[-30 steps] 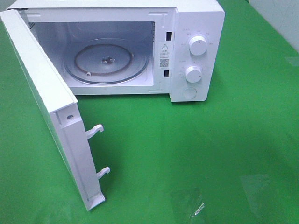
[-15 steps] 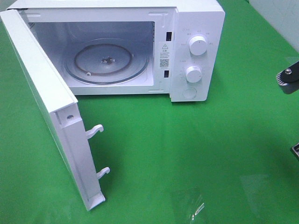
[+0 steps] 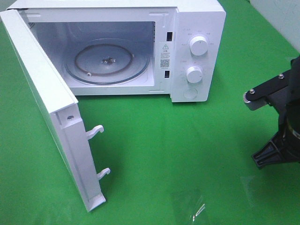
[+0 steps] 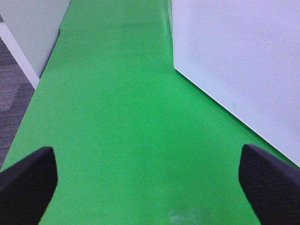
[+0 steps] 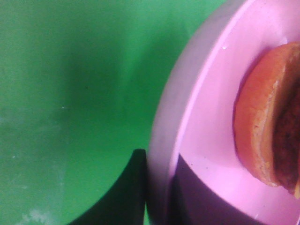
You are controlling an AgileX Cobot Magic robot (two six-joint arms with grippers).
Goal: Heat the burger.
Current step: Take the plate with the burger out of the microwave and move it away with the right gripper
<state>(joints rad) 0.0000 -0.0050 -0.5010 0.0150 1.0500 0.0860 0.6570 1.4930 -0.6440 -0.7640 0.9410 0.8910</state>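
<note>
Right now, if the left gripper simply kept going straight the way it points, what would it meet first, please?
Probably nothing: ahead of the left gripper only bare green cloth shows, with the white microwave door off to one side, though depth is unclear.

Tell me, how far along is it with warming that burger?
The microwave door already stands open, its glass tray bare. The right claw grips the pink plate carrying the burger, off to the microwave's right. Left: putting it inside, shutting the door, starting it.
</note>
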